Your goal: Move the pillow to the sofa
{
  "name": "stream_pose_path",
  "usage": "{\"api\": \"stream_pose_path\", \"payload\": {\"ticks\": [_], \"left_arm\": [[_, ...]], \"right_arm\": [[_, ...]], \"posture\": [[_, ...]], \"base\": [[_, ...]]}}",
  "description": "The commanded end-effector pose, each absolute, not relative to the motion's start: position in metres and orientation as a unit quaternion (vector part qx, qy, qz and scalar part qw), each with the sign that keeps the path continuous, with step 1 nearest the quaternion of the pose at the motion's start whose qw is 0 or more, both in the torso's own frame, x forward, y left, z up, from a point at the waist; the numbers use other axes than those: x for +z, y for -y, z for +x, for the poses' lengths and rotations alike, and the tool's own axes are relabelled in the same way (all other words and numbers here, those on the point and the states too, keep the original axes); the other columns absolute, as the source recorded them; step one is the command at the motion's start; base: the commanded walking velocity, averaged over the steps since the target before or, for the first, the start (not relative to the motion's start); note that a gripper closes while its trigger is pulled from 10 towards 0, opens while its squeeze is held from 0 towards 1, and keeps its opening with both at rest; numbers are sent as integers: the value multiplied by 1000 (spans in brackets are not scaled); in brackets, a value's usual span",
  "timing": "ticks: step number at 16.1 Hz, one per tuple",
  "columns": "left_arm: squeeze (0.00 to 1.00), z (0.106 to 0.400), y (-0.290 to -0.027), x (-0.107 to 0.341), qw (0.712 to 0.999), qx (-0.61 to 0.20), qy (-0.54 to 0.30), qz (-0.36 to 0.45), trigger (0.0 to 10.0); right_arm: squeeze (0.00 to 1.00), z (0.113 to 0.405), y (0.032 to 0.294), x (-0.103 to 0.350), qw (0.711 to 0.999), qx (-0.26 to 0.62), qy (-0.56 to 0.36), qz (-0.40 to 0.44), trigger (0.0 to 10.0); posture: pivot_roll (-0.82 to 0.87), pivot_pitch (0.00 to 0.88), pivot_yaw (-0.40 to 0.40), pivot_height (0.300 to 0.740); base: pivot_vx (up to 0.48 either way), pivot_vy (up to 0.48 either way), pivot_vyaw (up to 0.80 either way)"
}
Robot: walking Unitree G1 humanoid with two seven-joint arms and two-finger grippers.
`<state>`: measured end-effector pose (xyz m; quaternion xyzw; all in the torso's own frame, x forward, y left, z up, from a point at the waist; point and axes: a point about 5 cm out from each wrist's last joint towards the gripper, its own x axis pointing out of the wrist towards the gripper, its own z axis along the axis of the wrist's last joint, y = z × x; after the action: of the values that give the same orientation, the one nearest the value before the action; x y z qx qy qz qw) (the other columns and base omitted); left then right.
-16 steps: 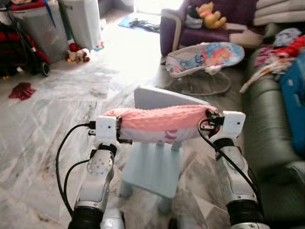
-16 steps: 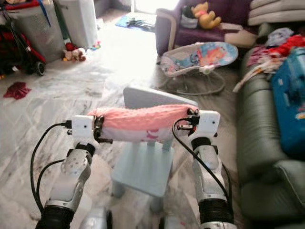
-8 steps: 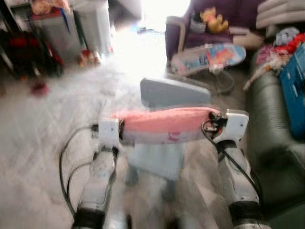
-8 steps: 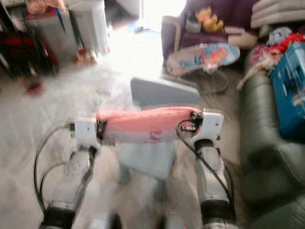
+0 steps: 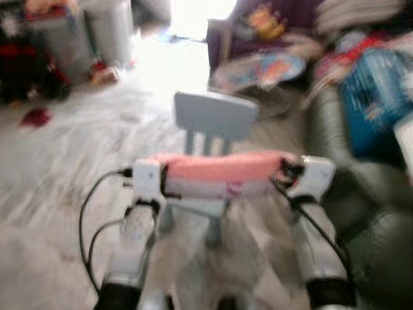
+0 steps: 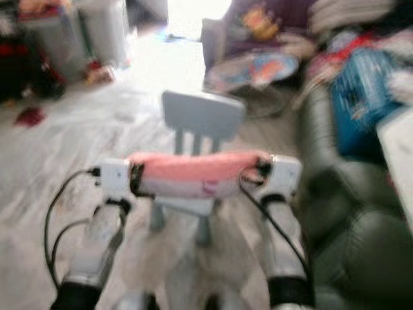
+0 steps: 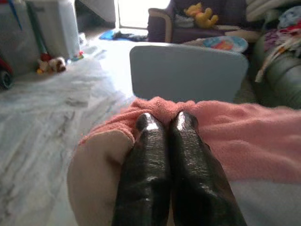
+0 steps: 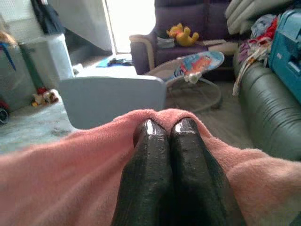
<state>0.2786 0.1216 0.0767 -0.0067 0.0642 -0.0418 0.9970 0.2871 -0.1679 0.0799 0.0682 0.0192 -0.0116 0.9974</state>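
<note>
The left gripper (image 7: 164, 123) pinches one end of the pink pillow (image 5: 222, 172), and the right gripper (image 8: 167, 129) pinches the other end. Both arms reach forward and hold the pillow up flat above a small blue chair (image 5: 215, 118). The green sofa (image 5: 361, 219) stands to the right on the marble floor (image 5: 58, 168).

Head views blur the sofa (image 5: 361, 213); its clutter perhaps clothes.
</note>
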Motion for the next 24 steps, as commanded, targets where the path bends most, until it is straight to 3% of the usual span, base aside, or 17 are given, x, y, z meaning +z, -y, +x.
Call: {"api": "stream_pose_path", "payload": {"ticks": [1, 13, 16, 21, 24], "left_arm": [[0, 282, -118, 88, 998, -48, -44, -13, 10000], [0, 281, -114, 88, 997, -59, -51, -13, 10000], [0, 281, -113, 89, 997, -65, -50, -12, 10000], [0, 280, -111, 91, 996, -72, -43, -1, 10000], [0, 272, -113, 87, 996, -73, -48, 13, 10000]], "right_arm": [[0, 294, 172, 92, 998, -10, 2, 55, 10000], [0, 296, 170, 88, 999, -13, -10, 45, 10000], [0, 296, 171, 88, 999, -15, -11, 41, 10000], [0, 295, 169, 83, 999, -12, -20, 40, 10000], [0, 293, 166, 82, 999, -14, -24, 36, 10000]], "posture": [[4, 0, -5, 740], [4, 0, -2, 740], [3, 0, 0, 740], [11, 0, -5, 740], [12, 0, -10, 740]], "base": [[0, 0, 0], [0, 440, -691], [0, 454, 0], [0, 0, -800], [0, 0, 0]]}}
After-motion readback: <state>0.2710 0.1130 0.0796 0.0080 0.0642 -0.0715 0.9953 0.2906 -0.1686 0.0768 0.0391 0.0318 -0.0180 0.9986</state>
